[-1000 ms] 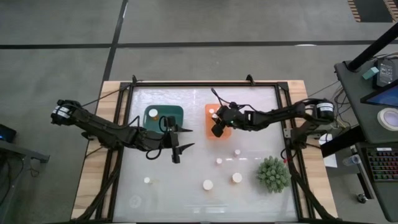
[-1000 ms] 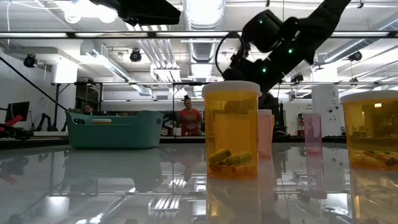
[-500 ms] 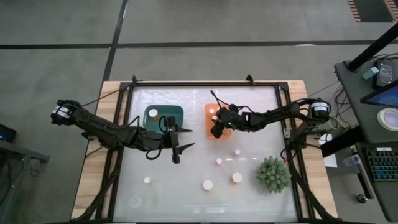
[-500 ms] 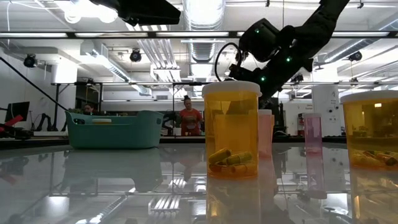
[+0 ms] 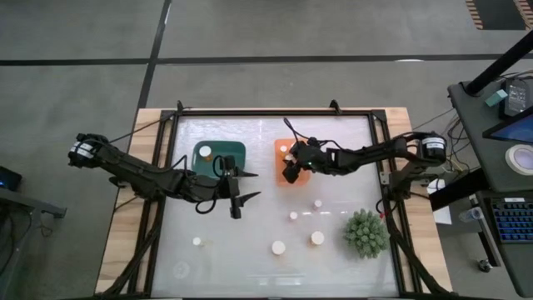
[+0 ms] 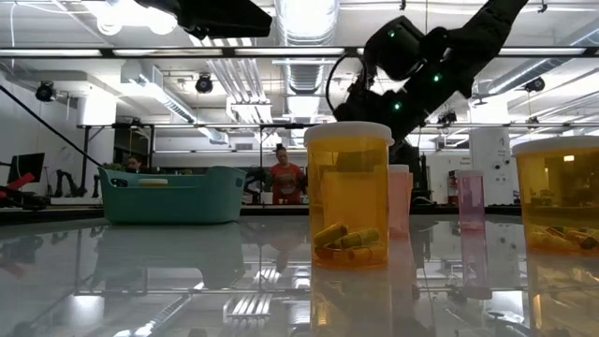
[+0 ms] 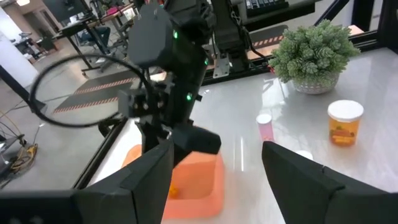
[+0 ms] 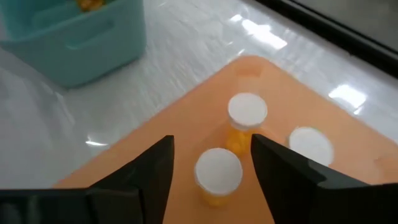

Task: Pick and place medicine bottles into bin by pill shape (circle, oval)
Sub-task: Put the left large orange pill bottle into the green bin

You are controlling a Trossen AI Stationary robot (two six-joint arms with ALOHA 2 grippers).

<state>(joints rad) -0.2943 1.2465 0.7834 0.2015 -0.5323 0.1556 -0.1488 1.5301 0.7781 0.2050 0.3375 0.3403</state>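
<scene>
My right gripper [image 5: 289, 175] hangs open over the orange bin [image 5: 298, 153]. In the right wrist view its fingers [image 8: 138, 171] straddle a white-capped amber bottle [image 8: 218, 169] that stands in the orange bin [image 8: 155, 140], with two more bottles [image 8: 247, 109] beside it. My left gripper [image 5: 243, 205] waits open just in front of the teal bin [image 5: 220, 156], holding nothing. Several medicine bottles [image 5: 317, 237] stand loose on the front half of the table. In the low view the nearest bottle [image 6: 348, 192] holds oval capsules.
A spiky green plant [image 5: 365, 232] stands at the front right of the table. One bottle [image 5: 197, 242] sits alone at the front left. A bottle cap [image 5: 206, 151] shows inside the teal bin. People [image 6: 287, 178] stand in the room far behind.
My right gripper's fingers have spread apart above the orange bin, and the arm dipped and came back up. The left arm has not moved.
</scene>
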